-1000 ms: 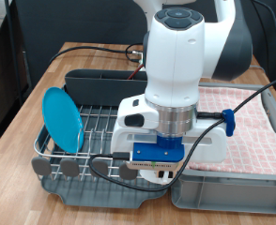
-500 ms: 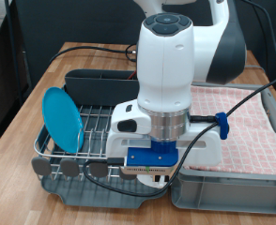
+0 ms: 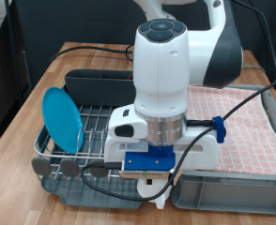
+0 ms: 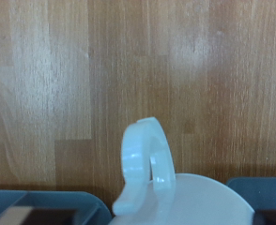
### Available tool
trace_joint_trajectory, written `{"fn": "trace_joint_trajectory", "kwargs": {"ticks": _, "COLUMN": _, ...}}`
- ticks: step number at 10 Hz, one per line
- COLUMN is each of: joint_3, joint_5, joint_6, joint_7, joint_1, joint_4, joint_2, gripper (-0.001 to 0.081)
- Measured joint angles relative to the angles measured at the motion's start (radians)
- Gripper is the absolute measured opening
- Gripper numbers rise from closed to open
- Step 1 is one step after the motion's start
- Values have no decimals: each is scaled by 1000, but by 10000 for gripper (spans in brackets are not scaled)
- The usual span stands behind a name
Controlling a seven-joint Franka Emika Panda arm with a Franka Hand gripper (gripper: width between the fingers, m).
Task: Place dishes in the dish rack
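Note:
My gripper point(image 3: 155, 190) hangs low at the front, between the dish rack point(image 3: 91, 131) and the grey bin, mostly hidden under the arm's own body. In the wrist view a small white mug point(image 4: 171, 199) fills the frame's edge right at the fingers, its handle point(image 4: 145, 155) sticking out over the wooden table; it sits between two dark shapes at either side. The round light-blue plate point(image 3: 61, 117) stands on edge in the rack's wire grid at the exterior view's left. The wooden spoon is out of view.
The rack's tall grey cutlery box point(image 3: 96, 86) stands at its far side and round grey tabs point(image 3: 72, 169) line its near edge. A grey bin lined with pink checked cloth point(image 3: 246, 117) fills the exterior view's right. A black cable point(image 3: 86, 49) crosses the table behind.
The arm has moved towards the exterior view's left and bottom, coming lower at the front edge of the rack. The plate has not moved.

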Motion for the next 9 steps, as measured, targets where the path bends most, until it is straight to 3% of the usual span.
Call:
{"fn": "trace_joint_trajectory", "kwargs": {"ticks": 1, "joint_3": 0, "joint_5": 0, "joint_6": -8, "joint_7": 0, "joint_1": 0, "joint_4": 3, "joint_2": 1, "gripper": 421}}
{"fn": "trace_joint_trajectory", "kwargs": {"ticks": 2, "joint_3": 0, "joint_5": 0, "joint_6": -42, "joint_7": 0, "joint_1": 0, "joint_4": 15, "joint_2": 2, "gripper": 421}}
{"fn": "trace_joint_trajectory", "kwargs": {"ticks": 4, "joint_3": -1, "joint_5": 0, "joint_6": -159, "joint_7": 0, "joint_1": -1, "joint_4": 61, "joint_2": 3, "gripper": 731}}
{"fn": "trace_joint_trajectory", "kwargs": {"ticks": 5, "joint_3": -2, "joint_5": -1, "joint_6": -217, "joint_7": 0, "joint_1": -1, "joint_4": 88, "joint_2": 4, "gripper": 731}}
{"fn": "trace_joint_trajectory", "kwargs": {"ticks": 6, "joint_3": -3, "joint_5": -2, "joint_6": -262, "joint_7": 0, "joint_1": -1, "joint_4": 112, "joint_2": 4, "gripper": 787}}
{"fn": "trace_joint_trajectory", "kwargs": {"ticks": 9, "joint_3": -12, "joint_5": -8, "joint_6": -359, "joint_7": 0, "joint_1": 0, "joint_4": 173, "joint_2": 2, "gripper": 799}}
